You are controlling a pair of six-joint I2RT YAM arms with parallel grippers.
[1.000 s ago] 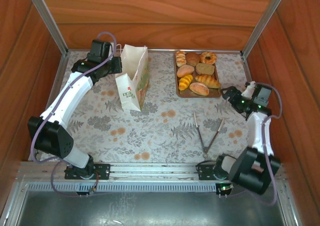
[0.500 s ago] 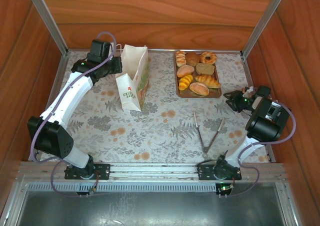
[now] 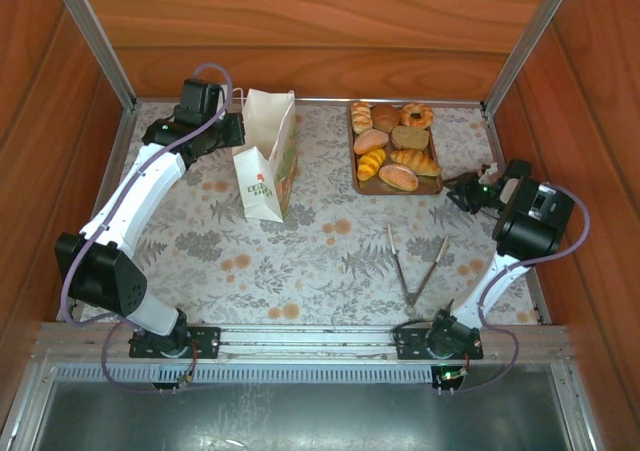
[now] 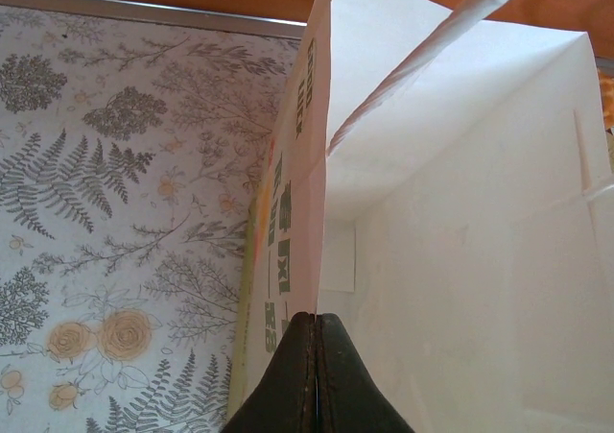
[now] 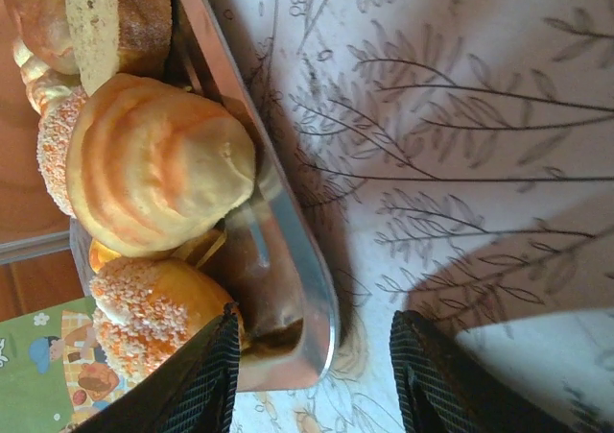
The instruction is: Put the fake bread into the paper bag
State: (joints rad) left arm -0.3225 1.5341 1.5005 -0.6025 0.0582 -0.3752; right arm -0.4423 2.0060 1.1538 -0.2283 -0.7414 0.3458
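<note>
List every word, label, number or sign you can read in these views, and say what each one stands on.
On the paper bag, left wrist view: green lettering running down the front, seen at a steep angle, not readable.
On the same bag, top view: the lettering and a small red mark, too small to read.
No other readable text can be made out.

— Look at your table first: a pale cloth tablecloth (image 3: pixel 320 256) printed with grey ferns and orange blossoms, walled by red-brown wood panels (image 3: pixel 320 31).

— At your far left, the white paper bag (image 3: pixel 262 166) carries green lettering and a small red mark.

— Just right of the middle, your glossy toy pastries (image 3: pixel 408 138) sit on a brown rectangular tray (image 5: pixel 278 212): golden croissants (image 3: pixel 372 163) with orange stripes, dark brown rolls (image 3: pixel 386 119), and a pinkish bun (image 3: pixel 398 177) nearest you.
</note>
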